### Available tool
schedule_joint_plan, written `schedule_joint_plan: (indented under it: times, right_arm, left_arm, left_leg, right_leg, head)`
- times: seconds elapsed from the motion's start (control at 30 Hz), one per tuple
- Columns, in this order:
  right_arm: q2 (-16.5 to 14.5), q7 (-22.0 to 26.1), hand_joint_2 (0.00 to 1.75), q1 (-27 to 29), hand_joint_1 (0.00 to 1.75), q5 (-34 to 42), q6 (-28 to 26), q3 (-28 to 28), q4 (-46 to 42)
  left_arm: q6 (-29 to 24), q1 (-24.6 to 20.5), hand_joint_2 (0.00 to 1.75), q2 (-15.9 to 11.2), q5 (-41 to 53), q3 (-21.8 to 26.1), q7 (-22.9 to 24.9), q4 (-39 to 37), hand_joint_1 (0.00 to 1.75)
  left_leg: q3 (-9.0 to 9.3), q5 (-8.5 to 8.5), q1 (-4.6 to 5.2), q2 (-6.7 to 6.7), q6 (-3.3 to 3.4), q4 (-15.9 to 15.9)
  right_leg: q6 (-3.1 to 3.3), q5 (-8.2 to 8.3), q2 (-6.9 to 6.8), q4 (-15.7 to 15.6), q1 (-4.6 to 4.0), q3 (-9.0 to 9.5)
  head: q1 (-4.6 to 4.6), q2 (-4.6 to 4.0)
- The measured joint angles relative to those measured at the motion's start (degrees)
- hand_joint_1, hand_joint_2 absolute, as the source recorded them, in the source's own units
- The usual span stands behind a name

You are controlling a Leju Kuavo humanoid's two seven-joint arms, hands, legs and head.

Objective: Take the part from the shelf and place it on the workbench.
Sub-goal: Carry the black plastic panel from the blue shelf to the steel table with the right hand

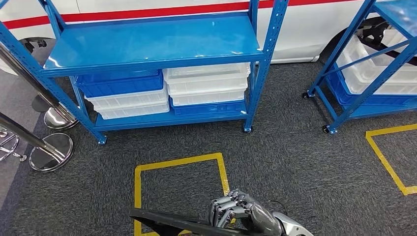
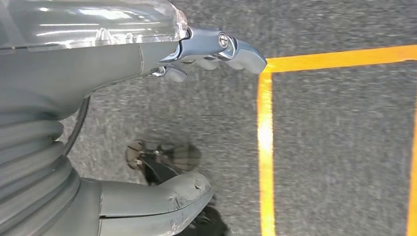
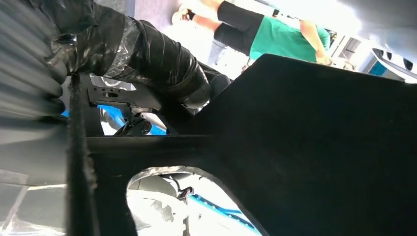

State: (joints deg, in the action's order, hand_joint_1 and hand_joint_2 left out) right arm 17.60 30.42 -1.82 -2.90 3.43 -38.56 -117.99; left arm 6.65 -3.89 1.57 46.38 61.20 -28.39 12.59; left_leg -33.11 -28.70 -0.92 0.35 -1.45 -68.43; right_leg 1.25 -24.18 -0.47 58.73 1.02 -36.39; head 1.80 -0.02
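Silver and grey, the right hand [image 1: 236, 209] sits at the bottom centre of the head view, its fingers curled down over the edge of the part [image 1: 169, 222], a flat black panel that stretches left along the bottom edge of the frame. In the right wrist view the part [image 3: 314, 147] covers most of the right half of the picture: matte black, thin, with an angled outline and a curved cut-out on one edge. Beyond it, at the top of that frame, stands one person in a green shirt [image 3: 282, 39].

The left hand [image 2: 216, 51] shows in the left wrist view with its fingers extended and nothing between them and the thumb [image 2: 167, 201], hanging over grey carpet [image 2: 334, 147] marked with yellow tape.

Outward in the head view, one yellow taped square [image 1: 179, 164] lies just above the right hand, and part of a second [image 1: 388, 157] sits at the right edge. Two blue shelf units stand on the carpet: one [image 1: 152, 44] across the upper left and centre, another [image 1: 366, 64] at the upper right. The lower tier of the first carries two stacks of white and blue bins [image 1: 206, 83]. Two chrome stanchion bases [image 1: 51, 150] rest at the left edge. A white vehicle with a red stripe [image 1: 305, 24] runs behind the shelves.
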Motion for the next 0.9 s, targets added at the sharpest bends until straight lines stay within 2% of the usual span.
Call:
schedule_joint_plan:
  times: [0.03,0.07,0.1,0.13,0.17,0.2,0.23,0.27,0.33,0.37,0.4,0.43,0.47,0.5,0.57,0.6,0.63,0.67,0.7,0.73,0.77,0.83,0.87,0.9]
  right_arm:
    - [-0.1,0.1,1.75,0.0,1.75,0.2,0.2,0.1,0.0]
    - [-0.1,0.3,1.75,0.0,1.75,0.4,0.5,0.1,-0.1]
    - [-0.2,0.4,1.75,0.0,1.75,0.6,0.7,0.2,-0.1]
    - [-0.3,0.5,1.75,0.0,1.75,0.8,1.0,0.2,-0.1]
    - [-0.4,0.6,1.75,0.1,1.75,1.0,1.3,0.3,-0.1]
    - [-0.5,0.7,1.75,0.2,1.75,1.2,1.4,0.4,-0.1]
    - [-0.5,0.8,1.75,0.3,1.75,1.5,1.5,0.5,-0.1]
    - [-0.5,0.8,1.75,0.5,1.75,1.7,1.6,0.6,-0.1]
    - [-0.5,1.0,1.75,0.8,1.75,2.3,1.6,1.0,-0.1]
    - [-0.5,1.1,1.75,1.0,1.75,2.6,1.6,1.3,-0.1]
    - [-0.5,1.3,1.75,1.2,1.75,2.9,1.6,1.5,-0.1]
    - [-0.5,1.4,1.75,1.4,1.75,3.1,1.7,1.7,-0.1]
    - [-0.5,1.6,1.75,1.5,1.75,3.3,1.8,1.9,-0.1]
    - [-0.5,1.7,1.75,1.6,1.75,3.3,1.9,2.1,-0.1]
    - [-0.5,1.9,1.75,1.7,1.75,3.4,2.3,2.5,-0.1]
    - [-0.5,2.0,1.75,1.7,1.75,3.5,2.5,2.7,-0.1]
    - [-0.5,2.1,1.75,1.8,1.75,3.6,2.7,2.8,-0.1]
    - [-0.5,2.1,1.75,2.0,1.75,3.6,2.8,2.9,-0.1]
    - [-0.5,2.1,1.75,2.1,1.75,3.7,2.9,3.0,-0.1]
    - [-0.5,2.1,1.75,2.3,1.75,3.7,2.9,3.2,0.0]
    - [-0.5,2.1,1.75,2.6,1.75,3.8,3.0,3.3,0.0]
    - [-0.5,2.2,1.75,3.1,1.75,3.8,3.1,3.7,0.2]
    - [-0.5,2.2,1.75,3.4,1.75,3.9,3.2,3.8,0.3]
    - [-0.5,2.2,1.75,3.6,1.75,3.9,3.2,3.9,0.4]
  left_arm:
    - [-0.1,-0.1,1.75,-0.1,0.0,0.0,0.0,0.0,0.0]
    - [-0.1,-0.2,1.75,-0.3,0.0,0.0,0.0,0.0,0.0]
    - [-0.2,-0.3,1.75,-0.5,-0.1,0.0,0.0,0.0,0.0]
    - [-0.2,-0.3,1.75,-0.7,-0.2,0.1,-0.1,0.0,0.0]
    - [-0.1,-0.3,1.75,-0.8,-0.2,0.3,-0.1,0.0,0.0]
    - [-0.1,-0.3,1.75,-0.9,-0.3,0.4,-0.1,0.0,0.0]
    - [0.0,-0.2,1.75,-1.0,-0.4,0.6,-0.1,0.0,0.0]
    - [0.1,-0.2,1.75,-1.1,-0.4,0.7,-0.1,0.0,0.0]
    - [0.3,0.0,1.75,-1.2,-0.4,0.8,-0.1,0.0,0.0]
    - [0.3,0.1,1.75,-1.3,-0.4,0.9,-0.1,0.0,0.0]
    - [0.3,0.2,1.75,-1.3,-0.4,0.9,-0.1,0.0,0.0]
    - [0.4,0.2,1.75,-1.4,-0.4,0.9,0.0,0.0,0.0]
    - [0.4,0.3,1.75,-1.6,-0.4,1.0,0.1,0.0,0.0]
    - [0.4,0.4,1.75,-1.6,-0.4,1.1,0.2,0.0,0.0]
    - [0.4,0.4,1.75,-1.8,-0.2,1.2,0.8,0.0,0.0]
    - [0.4,0.5,1.75,-1.9,-0.2,1.3,1.2,0.0,0.0]
    - [0.3,0.5,1.75,-2.0,-0.1,1.3,1.6,0.0,0.0]
    - [0.2,0.6,1.75,-2.2,-0.1,1.3,2.0,0.0,0.0]
    - [0.0,0.7,1.75,-2.3,0.0,1.4,2.4,0.0,0.0]
    - [-0.1,0.8,1.75,-2.5,0.0,1.4,2.8,0.0,0.0]
    - [-0.4,0.9,1.75,-2.8,0.0,1.5,3.2,0.0,0.0]
    - [-0.7,1.1,1.75,-3.2,0.0,1.6,3.6,0.0,0.0]
    - [-0.8,1.2,1.75,-3.4,0.0,1.6,3.7,0.0,0.0]
    - [-0.8,1.2,1.75,-3.5,0.1,1.7,3.8,0.0,0.0]
  left_leg:
    - [3.35,-0.4,0.08,-0.16,0.13,4.5]
    - [5.81,-1.32,0.19,-0.33,0.37,8.2]
    - [7.24,-2.28,0.38,-0.49,0.65,10.7]
    - [7.65,-2.4,0.58,-0.55,1.03,11.9]
    - [7.2,-1.88,0.53,-0.5,1.49,12.0]
    - [6.71,-1.19,0.51,-0.33,1.96,12.2]
    - [6.04,-0.39,0.46,-0.14,2.51,12.4]
    - [5.23,0.41,0.45,0.04,2.97,12.5]
    - [3.39,1.86,0.82,0.25,3.56,12.3]
    - [2.42,2.56,1.02,0.28,3.67,12.2]
    - [1.4,3.21,1.23,0.32,3.71,11.9]
    - [0.34,3.79,1.43,0.33,3.71,11.7]
    - [-0.64,4.3,1.61,0.33,3.68,11.4]
    - [-1.47,4.76,1.72,0.33,3.65,11.1]
    - [-2.53,5.62,1.86,0.32,3.35,10.7]
    - [-2.77,6.11,1.75,0.33,3.09,10.7]
    - [-2.94,6.67,1.65,0.34,2.76,10.8]
    - [-3.11,7.19,1.59,0.31,2.42,11.1]
    - [-3.39,7.04,1.54,0.23,2.07,11.1]
    - [-3.83,5.87,1.51,0.12,1.71,10.4]
    - [-4.5,3.65,1.43,0.01,1.33,8.6]
    - [-6.22,-2.05,0.92,-0.09,0.56,2.0]
    - [-6.87,-3.77,0.64,-0.09,0.19,-1.7]
    - [-6.96,-4.05,0.37,-0.09,-0.15,-4.3]
  right_leg:
    - [-0.31,0.48,0.02,0.3,0.0,-0.63]
    - [-0.68,1.01,0.0,0.4,-0.01,-0.95]
    - [-1.05,1.56,-0.04,0.3,-0.02,-1.05]
    - [-1.47,2.19,-0.07,0.1,-0.02,-1.07]
    - [-1.86,2.67,-0.04,-0.2,0.03,-1.13]
    - [-2.17,2.26,0.07,0.0,0.1,-1.41]
    - [-2.39,0.63,0.19,1.0,0.15,-1.91]
    - [-2.53,-2.12,0.29,3.0,0.2,-2.62]
    - [-2.69,-8.27,0.35,9.9,0.23,-4.13]
    - [-2.74,-9.59,0.35,13.3,0.22,-4.48]
    - [-2.68,-9.39,0.35,15.5,0.18,-4.27]
    - [-2.49,-7.98,0.35,15.8,0.06,-3.2]
    - [-2.12,-6.23,0.35,14.2,-0.13,-1.13]
    - [-1.51,-5.2,0.34,10.8,-0.43,1.82]
    - [-0.34,-5.9,0.26,2.2,-1.04,7.91]
    - [0.03,-6.66,0.23,-0.7,-1.32,9.64]
    - [0.22,-6.95,0.21,-2.3,-1.52,10.3]
    - [0.36,-6.52,0.19,-2.8,-1.47,10.12]
    - [0.65,-5.77,0.1,-3.1,-1.34,9.71]
    - [1.01,-5.02,-0.01,-3.4,-1.11,9.22]
    - [1.27,-4.27,-0.13,-3.6,-0.85,8.6]
    - [1.5,-3.1,-0.23,-3.4,-0.73,7.03]
    - [1.39,-2.59,-0.26,-3.2,-0.67,6.12]
    - [1.24,-2.11,-0.29,-2.8,-0.57,5.15]
  head:
    - [-0.01,0.0]
    - [0.0,0.0]
    - [-0.01,0.0]
    - [-0.02,0.0]
    - [-0.02,0.0]
    - [-0.02,0.0]
    - [-0.02,0.0]
    - [-0.02,0.0]
    - [-0.02,0.0]
    - [-0.02,0.0]
    - [-0.02,0.0]
    - [-0.01,0.0]
    - [-0.01,0.0]
    - [0.0,0.0]
    - [-0.01,0.0]
    - [-0.01,0.0]
    - [-0.02,0.0]
    - [-0.02,0.0]
    - [-0.01,0.0]
    - [-0.01,0.0]
    - [-0.01,0.0]
    - [-0.01,0.0]
    - [-0.01,0.0]
    - [-0.01,0.0]
